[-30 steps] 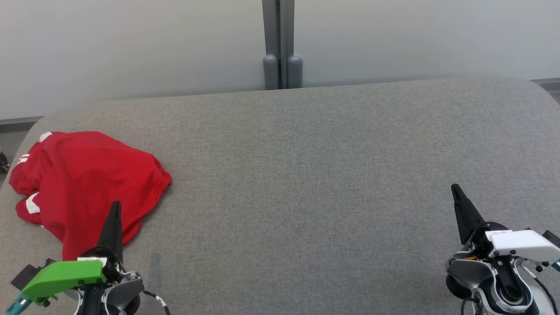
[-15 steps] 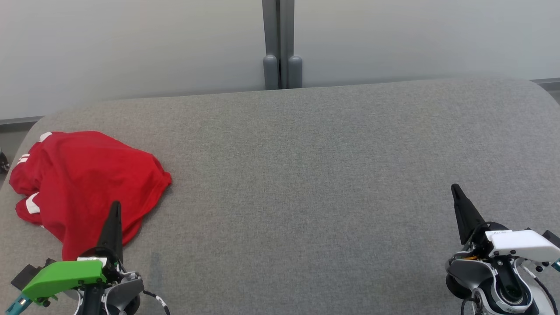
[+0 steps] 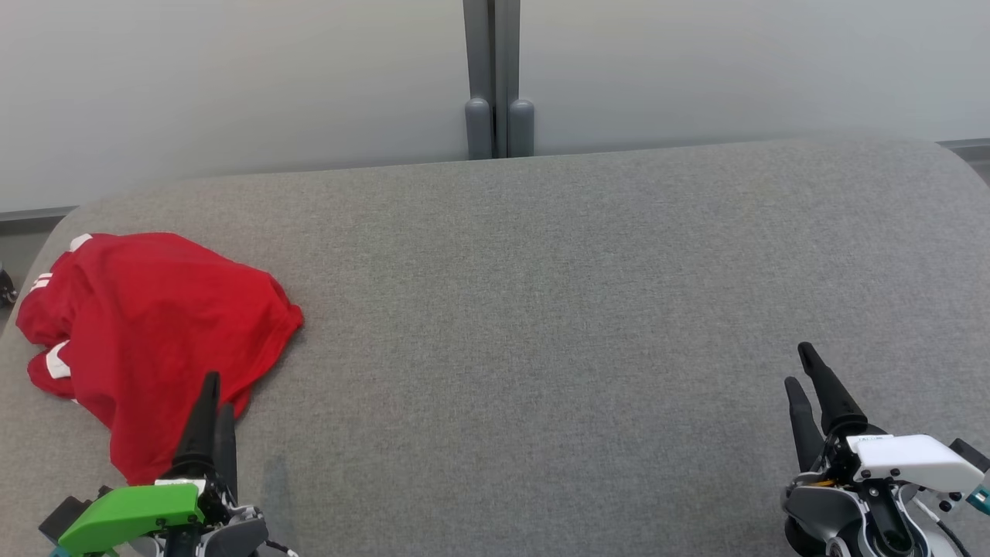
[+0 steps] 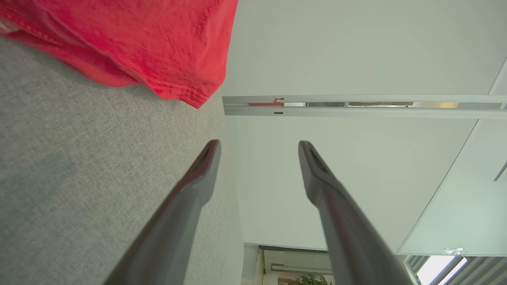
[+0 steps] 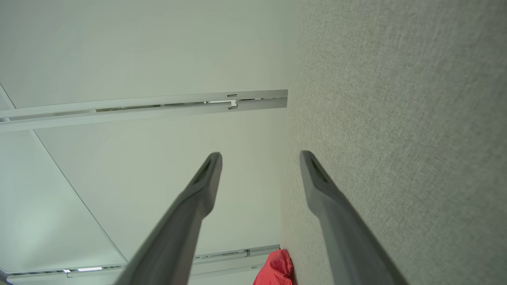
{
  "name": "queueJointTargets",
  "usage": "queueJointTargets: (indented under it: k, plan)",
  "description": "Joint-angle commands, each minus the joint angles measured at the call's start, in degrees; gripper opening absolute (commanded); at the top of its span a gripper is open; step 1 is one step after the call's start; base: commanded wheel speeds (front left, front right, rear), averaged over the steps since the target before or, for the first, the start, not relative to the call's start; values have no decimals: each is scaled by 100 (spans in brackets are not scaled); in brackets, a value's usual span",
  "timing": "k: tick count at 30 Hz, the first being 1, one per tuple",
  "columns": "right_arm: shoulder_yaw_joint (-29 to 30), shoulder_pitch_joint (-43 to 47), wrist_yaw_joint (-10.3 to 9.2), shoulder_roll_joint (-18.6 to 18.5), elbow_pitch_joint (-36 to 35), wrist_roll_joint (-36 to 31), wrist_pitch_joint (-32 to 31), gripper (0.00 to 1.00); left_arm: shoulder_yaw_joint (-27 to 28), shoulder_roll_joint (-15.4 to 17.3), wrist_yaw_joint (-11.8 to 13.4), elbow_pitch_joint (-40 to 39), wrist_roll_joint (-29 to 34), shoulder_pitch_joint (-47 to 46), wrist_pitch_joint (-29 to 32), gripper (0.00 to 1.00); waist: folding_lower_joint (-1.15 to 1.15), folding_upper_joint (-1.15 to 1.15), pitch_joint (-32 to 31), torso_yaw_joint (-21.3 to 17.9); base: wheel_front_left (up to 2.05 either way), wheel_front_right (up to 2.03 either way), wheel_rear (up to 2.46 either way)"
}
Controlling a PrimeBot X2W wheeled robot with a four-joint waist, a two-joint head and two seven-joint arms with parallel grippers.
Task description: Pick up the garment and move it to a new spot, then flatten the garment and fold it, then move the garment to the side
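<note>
The garment (image 3: pixel 147 325) is a red top with white trim, lying crumpled at the far left of the grey padded table (image 3: pixel 541 309). Its hem (image 4: pixel 158 47) fills the upper left of the left wrist view, and a small red piece (image 5: pixel 277 271) peeks in at the bottom of the right wrist view. My left gripper (image 3: pixel 216 391) stands open at the lower left, its fingertips over the garment's near edge with nothing between them (image 4: pixel 257 144). Far across the table at the lower right, my right gripper (image 3: pixel 800 363) is open and empty (image 5: pixel 259 156).
A grey post (image 3: pixel 495 77) stands against the pale wall behind the table's far edge. The table's rounded left corner lies just beyond the garment. Bare grey cloth stretches between the two grippers.
Both grippers went from shut to open, each now showing two separate fingers. Both drew back slightly toward the bottom of the head view. The garment has not moved.
</note>
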State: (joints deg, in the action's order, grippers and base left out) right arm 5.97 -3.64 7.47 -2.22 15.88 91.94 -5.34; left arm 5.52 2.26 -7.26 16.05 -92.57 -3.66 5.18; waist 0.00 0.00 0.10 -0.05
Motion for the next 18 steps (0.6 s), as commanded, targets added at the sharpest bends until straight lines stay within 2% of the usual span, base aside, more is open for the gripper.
queueJointTargets:
  k: [1, 11, 18]
  plan:
    - [-29, -81, 1, -24, -133, -80, 81, 100, -23, 24, -7, -136, 73, -78, -70, 100, 0, 0, -3, -1, 0, 0, 0]
    - [28, -103, 2, -32, -136, -756, 350, 100, -35, 31, -10, -266, 355, -51, -337, 100, 0, 0, -14, -5, 0, 0, 0]
    - [144, -218, 2, -36, -354, -1772, 523, 100, 131, 36, -12, -379, 925, -77, -508, 100, 0, 0, -14, -6, 0, 0, 0]
